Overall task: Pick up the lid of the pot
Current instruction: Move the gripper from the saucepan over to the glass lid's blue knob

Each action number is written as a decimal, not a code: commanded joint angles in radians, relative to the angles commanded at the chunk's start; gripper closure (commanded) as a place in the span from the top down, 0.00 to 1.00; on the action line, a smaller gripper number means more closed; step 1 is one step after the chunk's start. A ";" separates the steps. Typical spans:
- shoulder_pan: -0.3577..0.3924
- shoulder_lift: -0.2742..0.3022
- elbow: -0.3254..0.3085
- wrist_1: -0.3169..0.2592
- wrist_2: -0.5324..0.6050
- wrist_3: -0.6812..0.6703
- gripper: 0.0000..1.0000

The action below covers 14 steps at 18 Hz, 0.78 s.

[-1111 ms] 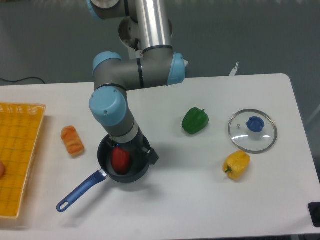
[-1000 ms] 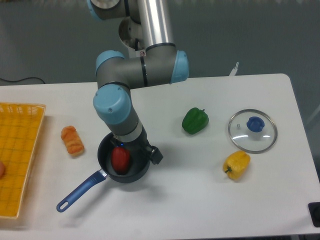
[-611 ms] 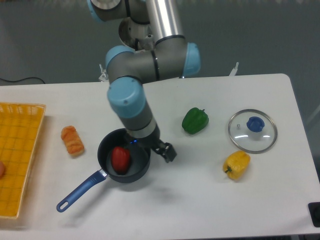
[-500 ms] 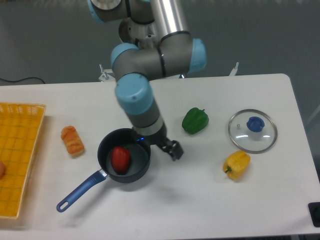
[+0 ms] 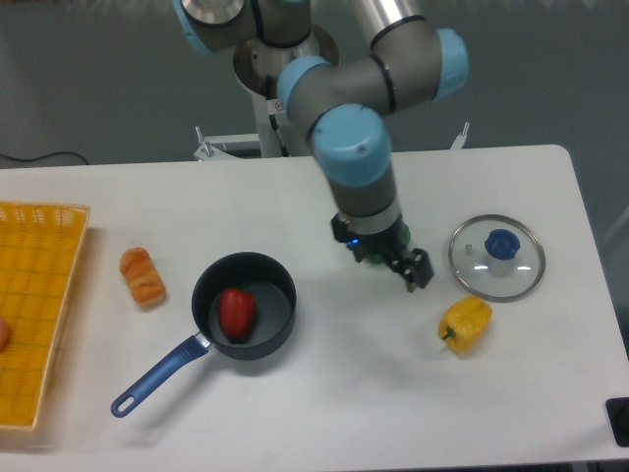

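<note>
The gripper (image 5: pixel 381 250) hangs above the table in the middle of the view, pointing down, with its two fingers spread wide and nothing seen between them. To its right lies the pot lid (image 5: pixel 488 279), a round clear glass disc with a metal rim and a blue knob (image 5: pixel 502 244) on top. A short stretch of table separates the nearer finger from the lid's left rim. The lid is in full view.
Partly hidden behind the gripper is a green pepper (image 5: pixel 401 236). A yellow object (image 5: pixel 465 324) lies just below the lid. Left are a dark pan (image 5: pixel 271 278) holding a red item (image 5: pixel 236 314), an orange-brown object (image 5: pixel 142 278) and a yellow crate (image 5: pixel 44 295).
From over the pan, the arm and gripper have travelled right to a place over the green pepper, uncovering the pan. The lid and the other objects have stayed put.
</note>
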 joint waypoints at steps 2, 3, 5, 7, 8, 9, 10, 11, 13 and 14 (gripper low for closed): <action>0.031 0.000 -0.011 0.002 0.000 0.034 1.00; 0.052 -0.002 -0.020 0.002 -0.002 0.048 1.00; 0.095 -0.002 -0.034 0.003 -0.002 0.089 1.00; 0.135 -0.006 -0.038 0.002 -0.014 0.144 1.00; 0.158 -0.006 -0.041 0.002 -0.037 0.154 1.00; 0.176 -0.006 -0.043 0.002 -0.054 0.154 1.00; 0.192 -0.009 -0.045 0.002 -0.060 0.154 1.00; 0.204 -0.012 -0.045 0.002 -0.060 0.155 1.00; 0.229 -0.031 -0.051 0.002 -0.061 0.155 1.00; 0.235 -0.035 -0.061 0.006 -0.057 0.155 1.00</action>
